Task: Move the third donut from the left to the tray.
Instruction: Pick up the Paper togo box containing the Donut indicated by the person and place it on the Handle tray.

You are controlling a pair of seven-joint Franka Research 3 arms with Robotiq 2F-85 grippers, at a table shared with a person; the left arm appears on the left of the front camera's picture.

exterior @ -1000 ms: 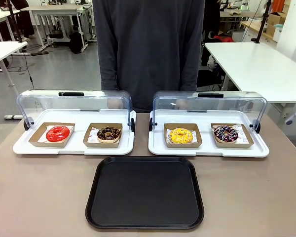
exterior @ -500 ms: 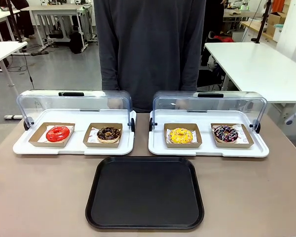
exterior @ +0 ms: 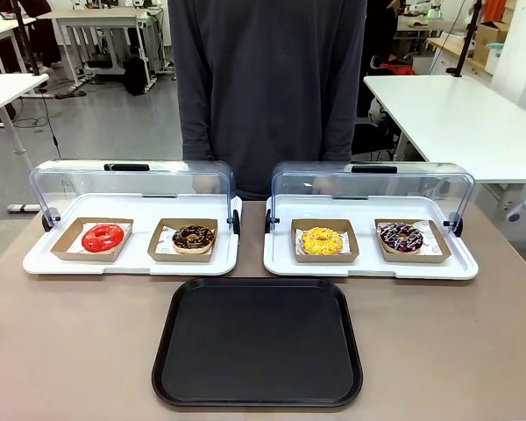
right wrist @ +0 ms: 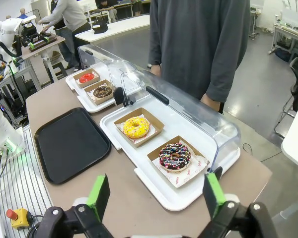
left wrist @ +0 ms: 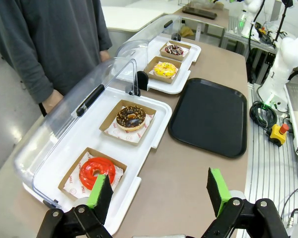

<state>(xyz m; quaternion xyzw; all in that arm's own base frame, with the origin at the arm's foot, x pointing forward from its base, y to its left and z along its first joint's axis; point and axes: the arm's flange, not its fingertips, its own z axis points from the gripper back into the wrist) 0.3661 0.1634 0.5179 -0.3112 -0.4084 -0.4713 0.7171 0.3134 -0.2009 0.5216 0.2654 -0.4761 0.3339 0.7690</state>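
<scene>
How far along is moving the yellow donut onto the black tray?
Done: nothing yet. The yellow donut sits in its cardboard holder on the right white tray, and no donut is on the black tray. In hand: nothing; the left tool and right tool are open. Left: pick, carry, place.

Third donut from left (exterior: 321, 239) in holder (exterior: 325, 258) on right lidded tray (exterior: 368, 269); flat tray (exterior: 257, 342) in front, centred; person (exterior: 263, 88) behind

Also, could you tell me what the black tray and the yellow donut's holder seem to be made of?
The black tray looks like moulded plastic: matte, with a smooth rounded rim. The holder under the yellow donut looks like plain brown cardboard: dull, with folded-up walls.
</scene>
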